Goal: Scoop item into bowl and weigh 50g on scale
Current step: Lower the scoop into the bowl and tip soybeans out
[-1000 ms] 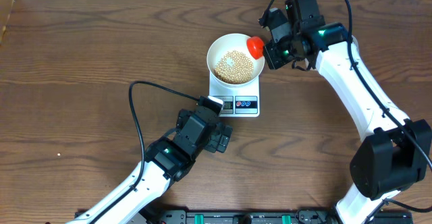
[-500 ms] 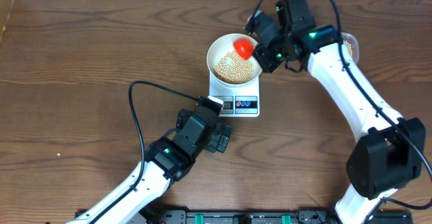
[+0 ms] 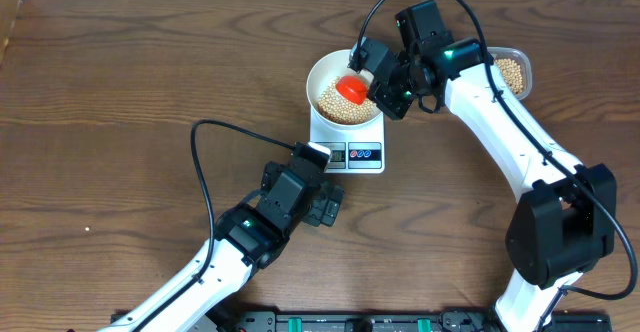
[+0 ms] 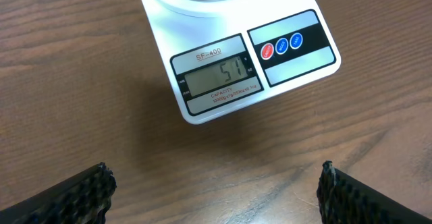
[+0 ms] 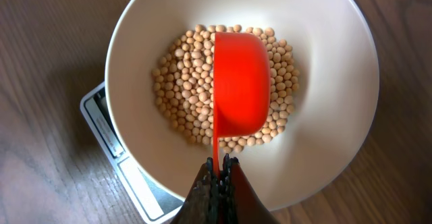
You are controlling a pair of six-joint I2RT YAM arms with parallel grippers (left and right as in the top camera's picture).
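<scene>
Red plastic marks the scoop (image 5: pixel 239 82), which our right pincer (image 5: pixel 217 177) grips shut by its thin handle, over the white bowl (image 3: pixel 322 75) in the upper middle of the overhead view. The beans (image 5: pixel 179 89) lie in the bowl, more in a tub (image 3: pixel 512 70) at upper right. The bowl sits on the scale (image 4: pixel 236 55) so that it is weighed; the display seems to read 51. Our left pincer (image 4: pixel 216 183) stays wide open and empty, probably only to watch the display.

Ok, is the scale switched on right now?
On: the scale display shows 51 in the left wrist view.
</scene>
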